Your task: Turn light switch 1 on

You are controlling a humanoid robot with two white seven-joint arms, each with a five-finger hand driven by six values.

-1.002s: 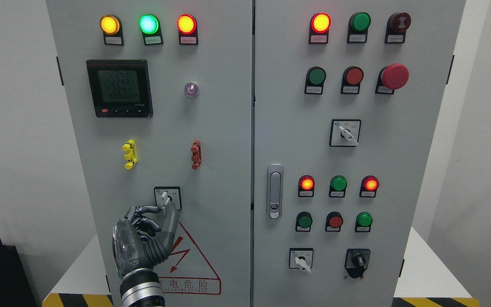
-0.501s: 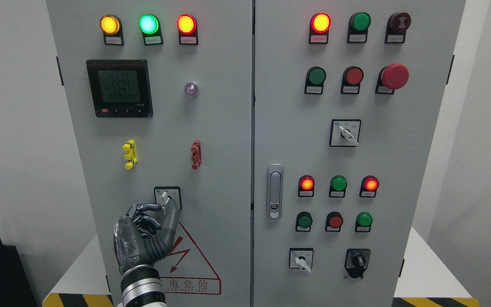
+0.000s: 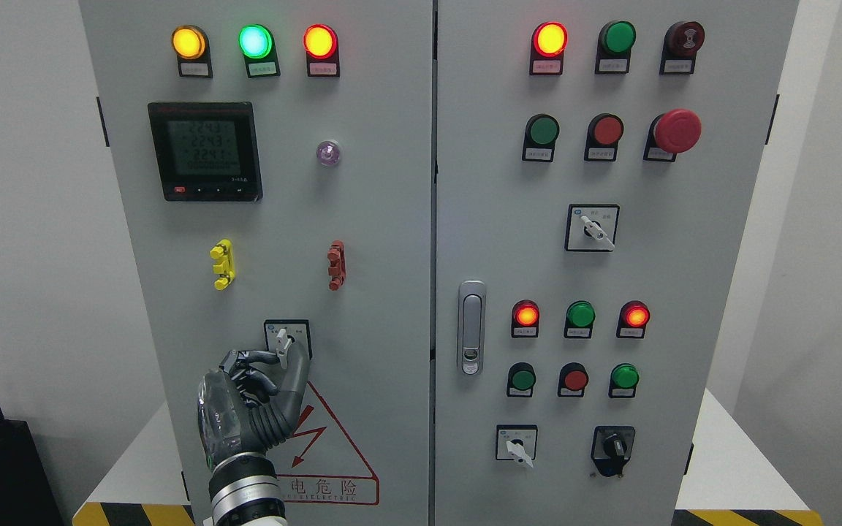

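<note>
A rotary selector switch (image 3: pixel 287 338) with a white lever knob (image 3: pixel 283 339) sits low on the left cabinet door (image 3: pixel 362 219); the lever points nearly straight up. My left hand (image 3: pixel 283 356) rises from the bottom edge just below it. The index finger (image 3: pixel 264 356) and the thumb (image 3: pixel 294 369) close on the lower end of the lever from the left and right, while the other fingers curl into the palm. The right arm does not show.
Three lit lamps, a meter display (image 3: pixel 205 150) and yellow (image 3: pixel 223 264) and red (image 3: pixel 336 264) clips fill the left door. The right door carries buttons, a red emergency stop (image 3: pixel 677 131), more selector switches (image 3: pixel 591 228) and a latch handle (image 3: pixel 471 327). A warning triangle (image 3: pixel 333 446) lies beside my wrist.
My left hand has crept slightly right and up against the lever, and more of the wrist shows at the bottom edge. The lever's angle looks the same.
</note>
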